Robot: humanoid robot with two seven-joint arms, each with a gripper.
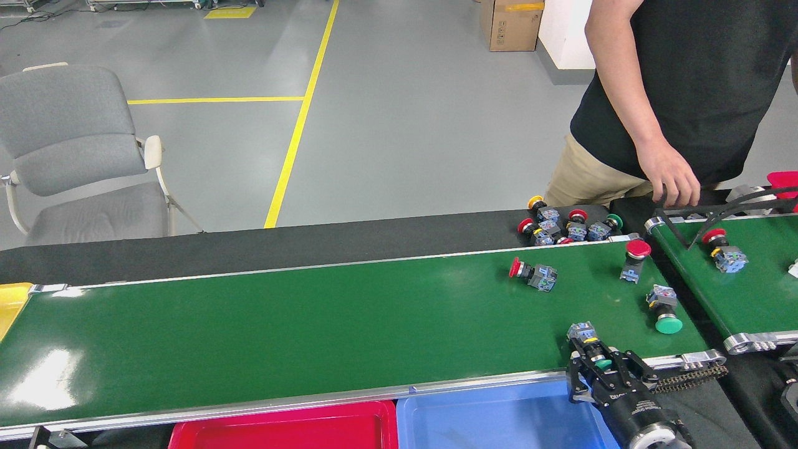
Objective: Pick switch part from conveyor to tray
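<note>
The conveyor (280,330) is a long glossy green belt running across the head view. A switch part with a green cap (588,337) lies at its near edge on the right. My right gripper (603,368) is closed, its fingers (576,369) either side of that part's cap. More switch parts lie on the belt: a red-capped one (531,273), another red-capped one (634,257) and a green-capped one (663,310). A blue tray (499,421) and a red tray (287,429) sit below the belt's near rail. My left gripper is out of view.
A pile of switch parts (561,227) rests on the black strip behind the belt. A shorter green belt (748,287) at the right carries a red-capped part (721,251). A person stands behind it, a hand (676,181) at its black guide bar. A grey chair (75,156) stands far left.
</note>
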